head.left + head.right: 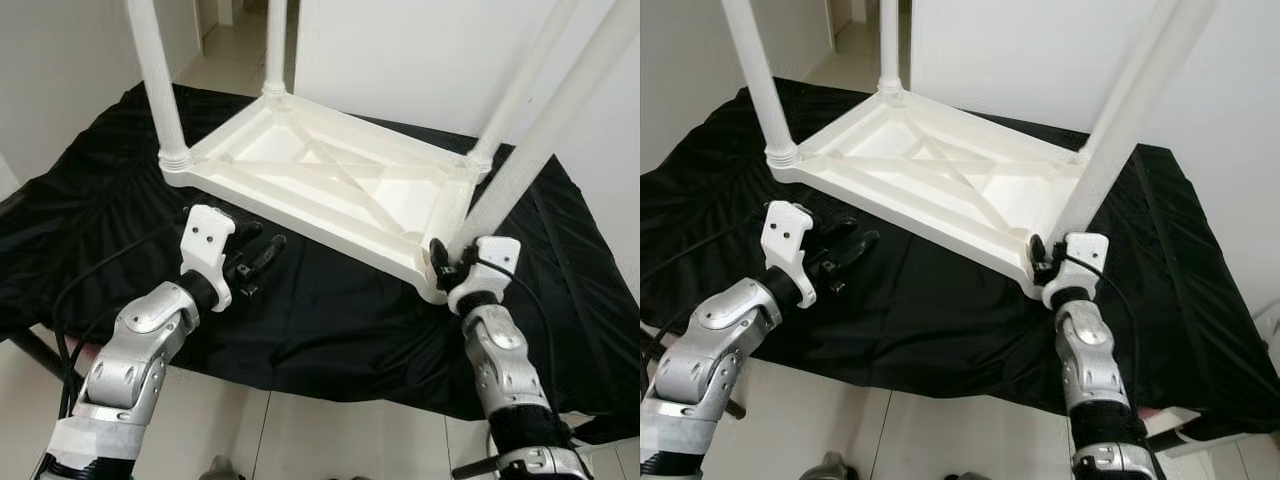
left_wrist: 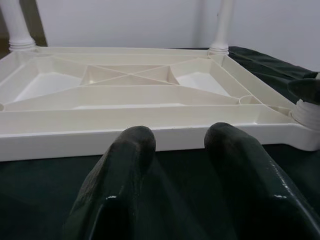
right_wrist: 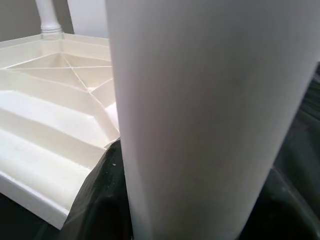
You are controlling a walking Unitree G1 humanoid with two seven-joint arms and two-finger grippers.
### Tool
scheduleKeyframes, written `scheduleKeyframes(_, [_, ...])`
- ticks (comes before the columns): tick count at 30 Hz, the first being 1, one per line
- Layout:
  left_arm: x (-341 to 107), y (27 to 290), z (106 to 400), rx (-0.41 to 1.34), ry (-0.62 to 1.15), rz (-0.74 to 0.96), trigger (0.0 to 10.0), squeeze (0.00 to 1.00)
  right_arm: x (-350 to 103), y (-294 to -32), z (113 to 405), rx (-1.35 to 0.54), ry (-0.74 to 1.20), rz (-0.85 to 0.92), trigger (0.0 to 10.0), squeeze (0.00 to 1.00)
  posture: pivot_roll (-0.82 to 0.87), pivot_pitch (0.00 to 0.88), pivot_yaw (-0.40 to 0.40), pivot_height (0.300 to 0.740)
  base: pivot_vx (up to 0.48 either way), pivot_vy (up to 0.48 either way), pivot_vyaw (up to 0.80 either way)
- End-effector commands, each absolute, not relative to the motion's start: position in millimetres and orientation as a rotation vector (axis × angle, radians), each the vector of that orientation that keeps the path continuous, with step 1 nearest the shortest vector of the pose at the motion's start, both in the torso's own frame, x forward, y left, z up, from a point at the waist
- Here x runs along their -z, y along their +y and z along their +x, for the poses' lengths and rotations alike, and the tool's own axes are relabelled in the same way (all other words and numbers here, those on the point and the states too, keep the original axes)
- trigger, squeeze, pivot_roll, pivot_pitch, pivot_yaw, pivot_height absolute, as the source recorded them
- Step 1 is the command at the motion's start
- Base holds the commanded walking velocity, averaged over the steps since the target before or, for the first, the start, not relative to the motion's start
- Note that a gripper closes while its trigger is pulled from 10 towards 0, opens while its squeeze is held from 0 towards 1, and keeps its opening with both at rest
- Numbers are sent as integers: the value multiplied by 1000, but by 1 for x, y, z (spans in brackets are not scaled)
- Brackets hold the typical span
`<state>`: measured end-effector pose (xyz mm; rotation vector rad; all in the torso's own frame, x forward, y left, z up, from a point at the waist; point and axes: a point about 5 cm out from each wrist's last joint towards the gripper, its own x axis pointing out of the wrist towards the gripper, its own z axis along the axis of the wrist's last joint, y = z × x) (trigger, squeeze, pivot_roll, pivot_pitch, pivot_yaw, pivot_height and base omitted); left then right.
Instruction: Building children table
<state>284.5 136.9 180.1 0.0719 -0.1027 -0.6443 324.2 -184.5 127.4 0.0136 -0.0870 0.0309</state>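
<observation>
A white plastic children's table [image 1: 330, 190] lies upside down on a black cloth [image 1: 330, 320], its legs pointing up. My left gripper [image 1: 272, 236] is open and hovers just above the cloth, a short way in front of the table's near long rim [image 2: 100, 140], with nothing between its fingers [image 2: 125, 165]. On the right, my right gripper [image 1: 445, 262] is shut on the base of the near right leg [image 1: 540, 150], where the leg meets the table's corner. That leg [image 3: 200, 120] stands very close to the right wrist camera and shows between the fingers.
The other legs [image 1: 165, 90] [image 1: 275, 50] [image 1: 515, 100] stand tall around the work area. The cloth's front edge drops to a pale tiled floor [image 1: 300, 430]. White walls [image 1: 420, 50] stand close behind. A black cable [image 1: 90, 280] loops by my left arm.
</observation>
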Motion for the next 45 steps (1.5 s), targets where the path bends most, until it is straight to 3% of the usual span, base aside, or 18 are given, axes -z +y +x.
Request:
scheduleKeyframes(1, [-181,132,284,684,-96,74,10000,0,-110,-168,325,-73,2,-14,10000,0,155,86,-59,740,0,0,0])
scheduleKeyframes(9, [-181,121,280,717,-91,59,10000,0,-114,-125,329,-232,-21,-36,10000,0,164,99,-64,740,0,0,0])
scheduleKeyframes(15, [-175,90,269,829,-79,41,10000,0,-112,-135,328,-206,-23,-51,10000,0,162,100,-70,740,0,0,0])
scheduleKeyframes(25, [-173,60,260,975,-25,-30,10000,0,-116,-153,321,-292,-46,-115,10000,0,149,98,-72,740,0,0,0])
scheduleKeyframes(34, [-174,50,261,1002,-6,-35,10000,0,-118,-169,326,-100,-25,-86,10000,0,130,95,-72,740,0,0,0])
scheduleKeyframes(40, [-178,46,263,997,-23,-49,10000,0,-111,-145,320,99,4,-12,10000,0,117,92,-74,740,0,0,0])
scheduleKeyframes(45, [-180,41,264,991,-24,-78,10000,0,-110,-130,317,135,17,20,10000,0,116,87,-72,740,0,0,0])
